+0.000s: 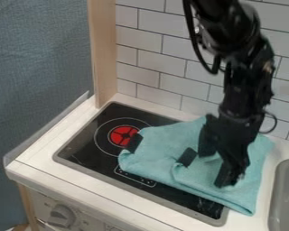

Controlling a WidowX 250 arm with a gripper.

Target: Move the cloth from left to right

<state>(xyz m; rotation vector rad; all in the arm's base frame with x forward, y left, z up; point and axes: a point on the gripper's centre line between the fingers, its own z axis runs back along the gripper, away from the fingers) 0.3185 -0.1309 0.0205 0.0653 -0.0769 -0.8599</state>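
The hand [215, 169] hangs from the black robot arm [246, 85], which enters at the top edge, right of centre. Its fingers stand apart, fairly wide, over the right part of the teal cloth [165, 153], with cloth visible between them; whether they grip it cannot be told. The cloth lies folded and rumpled across the right part of the black stove top [92, 151], its right side extending past the frame onto the white table [35, 158]. Two dark patches mark its left and middle parts. Left of the cloth is a red burner disc [121, 136]; at far right, a grey sink [286, 194]. White tiles [165, 58] form the far wall; a knob [62, 215] sits at near left.
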